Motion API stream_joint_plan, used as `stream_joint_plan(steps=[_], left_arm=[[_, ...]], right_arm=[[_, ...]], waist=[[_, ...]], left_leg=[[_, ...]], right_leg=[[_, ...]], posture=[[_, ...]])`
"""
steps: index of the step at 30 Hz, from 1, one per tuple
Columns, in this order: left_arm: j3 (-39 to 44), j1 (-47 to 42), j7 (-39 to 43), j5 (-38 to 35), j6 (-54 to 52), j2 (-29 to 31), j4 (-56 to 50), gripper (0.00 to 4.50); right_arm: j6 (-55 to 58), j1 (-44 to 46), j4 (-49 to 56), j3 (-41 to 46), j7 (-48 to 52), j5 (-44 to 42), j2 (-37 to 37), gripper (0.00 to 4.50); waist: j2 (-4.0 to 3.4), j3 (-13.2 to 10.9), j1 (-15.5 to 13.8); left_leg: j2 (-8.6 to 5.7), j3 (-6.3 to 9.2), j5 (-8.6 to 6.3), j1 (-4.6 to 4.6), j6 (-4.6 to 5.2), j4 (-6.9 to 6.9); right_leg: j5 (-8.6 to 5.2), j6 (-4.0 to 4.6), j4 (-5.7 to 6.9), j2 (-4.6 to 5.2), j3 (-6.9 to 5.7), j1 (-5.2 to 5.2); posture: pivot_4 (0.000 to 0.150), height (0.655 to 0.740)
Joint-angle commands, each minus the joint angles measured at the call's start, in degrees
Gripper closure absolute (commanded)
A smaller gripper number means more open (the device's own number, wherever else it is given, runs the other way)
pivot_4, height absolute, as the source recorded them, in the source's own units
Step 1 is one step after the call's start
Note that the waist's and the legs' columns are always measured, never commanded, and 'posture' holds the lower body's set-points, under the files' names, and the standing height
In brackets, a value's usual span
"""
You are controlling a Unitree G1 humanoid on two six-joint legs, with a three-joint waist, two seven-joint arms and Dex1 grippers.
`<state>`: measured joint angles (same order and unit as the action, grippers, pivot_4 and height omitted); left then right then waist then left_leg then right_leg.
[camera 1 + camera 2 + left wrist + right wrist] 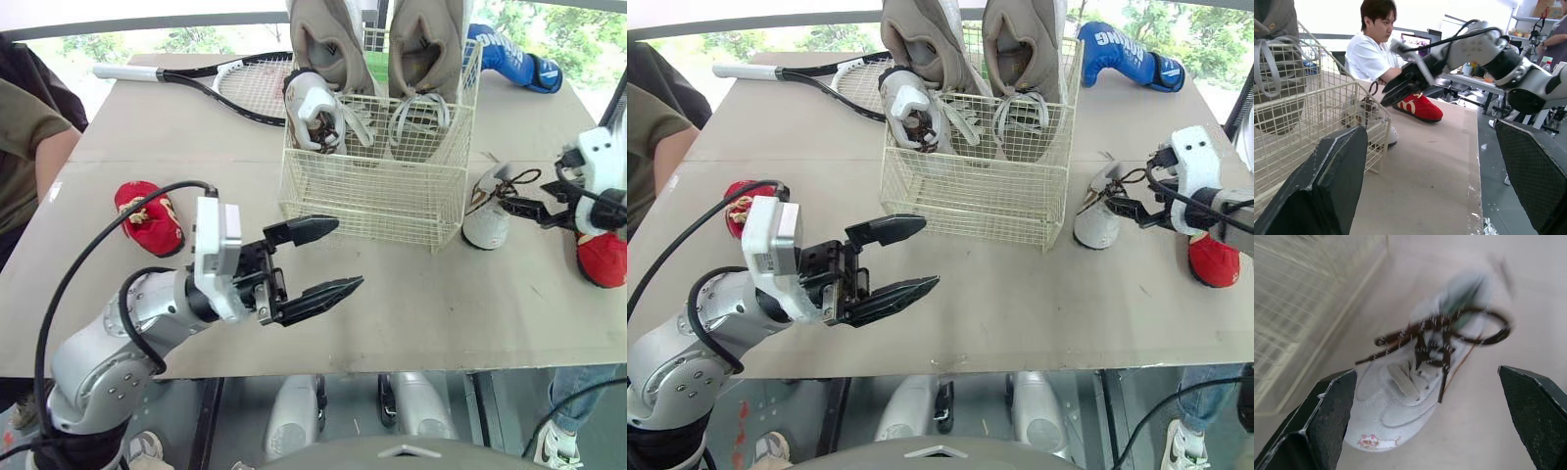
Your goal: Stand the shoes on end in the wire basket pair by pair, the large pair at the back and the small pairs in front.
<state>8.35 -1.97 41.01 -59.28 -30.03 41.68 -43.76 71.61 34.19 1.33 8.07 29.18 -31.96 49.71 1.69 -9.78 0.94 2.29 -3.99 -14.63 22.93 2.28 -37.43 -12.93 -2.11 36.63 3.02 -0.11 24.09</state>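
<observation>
step: grasp white shoe (pixel 1095 225) on desk (pixel 441 294) right of basket (pixel 372 201) | right claw (pixel 1122 208) wide open over it, empty | left claw (pixel 345 257) open, empty | next: close, stand it by mate (pixel 313 110)

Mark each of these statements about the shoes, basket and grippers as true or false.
1. Two large grey shoes stand on end at the back of the wire basket. True.
2. Both small white shoes are in the basket. False: one small white shoe is in it; the other white shoe lies on the table beside it.
3. The left gripper holds a red shoe. False: it is open and empty; the red shoe lies on the table.
4. The right gripper is open at the other white shoe. True.
5. A tennis racket lies on the table. True.
</observation>
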Motion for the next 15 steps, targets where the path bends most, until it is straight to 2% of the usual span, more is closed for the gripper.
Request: stream_joint_plan(steps=[1,5,9,10,12,15], left_arm=[[0.48,0.24,-0.15,-0.55,-0.1,0.12,-1.49,0.0],[1.12,0.91,-1.2,-0.54,-0.07,-0.21,-2.06,0.0],[1.81,2.08,-1.83,-0.62,0.2,-0.29,-2.54,0.0],[1.88,2.43,-1.71,-0.46,0.37,-0.34,-2.56,0.0],[2.06,2.89,-1.48,-0.26,0.7,-0.51,-2.43,0.0],[2.62,3.16,-0.98,-0.51,1.18,-1.14,-1.42,0.0]], right_arm=[[-1.16,3.92,-8.76,-0.94,-0.23,2.43,-2.5,0.54],[-5.88,5.8,-17.16,-4.64,0.47,7.25,-3.2,2.31],[-7.0,4.81,-16.24,-2.56,2.52,6.89,-2.07,4.3],[-7.12,3.95,-14.95,-1.25,2.82,6.53,-1.53,4.49],[-6.69,2.37,-12.24,1.87,3.11,5.2,-1.16,4.49],[-8.67,-4.81,1.28,12.92,3.8,1.13,-0.93,4.49]], waist=[[-0.01,-0.01,-0.17],[-0.01,-0.01,-0.37],[0.0,0.0,-0.31],[0.0,0.0,-0.31],[0.0,0.0,-0.52],[-0.08,-0.02,-1.03]], left_leg=[[0.0,0.0,0.0,0.04,0.0,0.0],[-0.03,-0.03,0.0,0.17,0.0,-0.02],[-0.04,-0.05,0.0,0.2,0.0,-0.05],[-0.03,-0.05,0.0,0.2,0.0,-0.05],[-0.03,-0.02,0.0,0.2,0.0,-0.05],[-0.02,-0.02,0.0,0.36,-0.01,-0.05]], right_leg=[[0.01,-0.02,0.0,0.0,0.0,0.02],[0.12,-0.22,-0.12,0.05,0.02,0.06],[0.15,-0.26,-0.22,0.06,0.05,0.03],[0.15,-0.26,-0.22,0.06,0.05,0.03],[0.15,-0.26,-0.18,0.06,0.0,0.03],[0.15,-0.27,-0.18,0.05,-0.14,0.11]], posture=[[0.15,0.74],[0.15,0.74],[0.15,0.74],[0.15,0.74],[0.15,0.74],[0.15,0.74]])
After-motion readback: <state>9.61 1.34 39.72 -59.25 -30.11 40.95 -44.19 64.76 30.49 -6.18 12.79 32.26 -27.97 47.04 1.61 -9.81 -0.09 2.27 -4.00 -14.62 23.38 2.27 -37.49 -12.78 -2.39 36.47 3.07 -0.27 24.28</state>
